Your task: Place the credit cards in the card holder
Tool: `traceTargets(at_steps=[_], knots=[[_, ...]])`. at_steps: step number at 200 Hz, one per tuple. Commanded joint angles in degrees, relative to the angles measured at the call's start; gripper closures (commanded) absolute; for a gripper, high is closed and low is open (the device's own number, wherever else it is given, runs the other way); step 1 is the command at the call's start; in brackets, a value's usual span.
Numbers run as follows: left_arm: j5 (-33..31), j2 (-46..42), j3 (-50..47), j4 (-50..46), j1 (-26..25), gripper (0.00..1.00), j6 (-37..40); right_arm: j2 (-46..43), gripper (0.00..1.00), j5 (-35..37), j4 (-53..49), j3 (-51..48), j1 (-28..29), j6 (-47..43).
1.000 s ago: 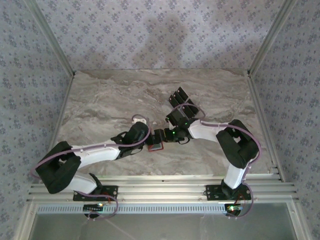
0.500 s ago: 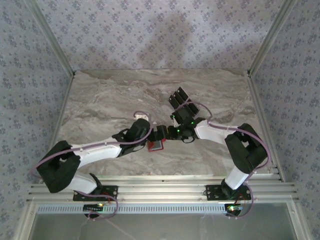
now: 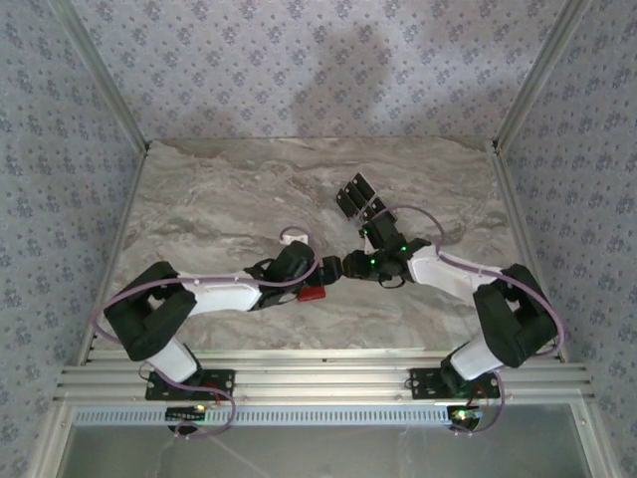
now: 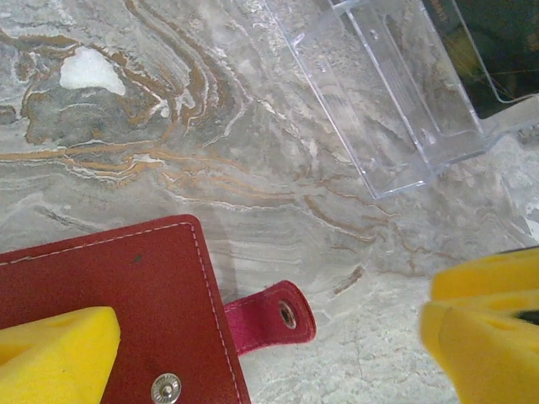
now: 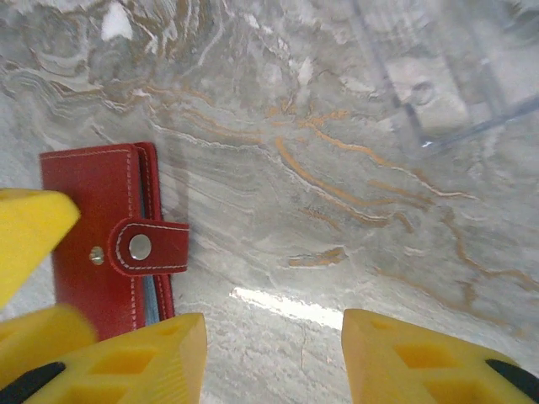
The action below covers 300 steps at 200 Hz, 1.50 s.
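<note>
Now we see the card holder (image 5: pixel 91 210), a flat red leather-look wallet with pale stitching and a rounded strap bearing a metal snap. It lies closed about midway on the marble-patterned worktop (image 5: pixel 354 185), between the two hands. Farther off and slightly right, the black credit cards (image 3: pixel 354 192) sit in a clear hard-plastic box (image 4: pixel 396 101). We find the left hand (image 4: pixel 269 337) spread wide, one yellow foam pad over the red cover, gripping nothing. The right hand (image 5: pixel 274 345) is parted partway over bare stone just right of the wallet, empty.
</note>
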Motion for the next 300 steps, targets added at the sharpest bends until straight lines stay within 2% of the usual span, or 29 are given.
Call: traceTargets(at_steps=[1,28,65,94,128,145,177,212,300], knots=[[-1.3,1.6,-0.6,0.5,-0.4,0.02,-1.9,-3.5,0.52,0.0,-2.0,-1.0,-0.8,0.9],[-1.5,0.1,1.2,-1.9,-0.5,0.02,0.0,-5.2,0.51,0.1,-3.0,-0.7,-1.0,0.9],[-0.9,-5.3,6.4,-10.6,0.7,0.00,5.3,-5.6,0.51,-0.5,-4.1,0.4,-0.9,0.8],[-1.2,-10.9,8.7,-18.8,2.9,0.00,7.7,-5.6,0.51,-1.2,-4.6,1.1,-0.6,0.5],[-6.1,-16.5,9.8,-34.2,4.0,0.00,9.8,-6.0,0.51,-1.8,-5.3,1.4,-0.1,-0.2],[-6.2,-18.0,8.1,-38.1,3.9,0.00,10.5,-5.9,0.51,-1.7,-5.8,2.0,0.3,-0.7],[-3.7,-18.8,2.8,-36.4,2.7,0.00,11.6,-4.6,0.50,-1.3,-6.5,3.2,1.0,-1.5],[-2.5,-16.7,-1.0,-30.4,1.7,0.00,11.8,-2.6,0.50,-1.2,-6.7,4.3,1.7,-1.6],[-2.9,-10.1,-0.6,-26.5,1.6,0.01,12.8,0.0,0.51,-1.5,-6.3,5.7,2.9,-1.8]])
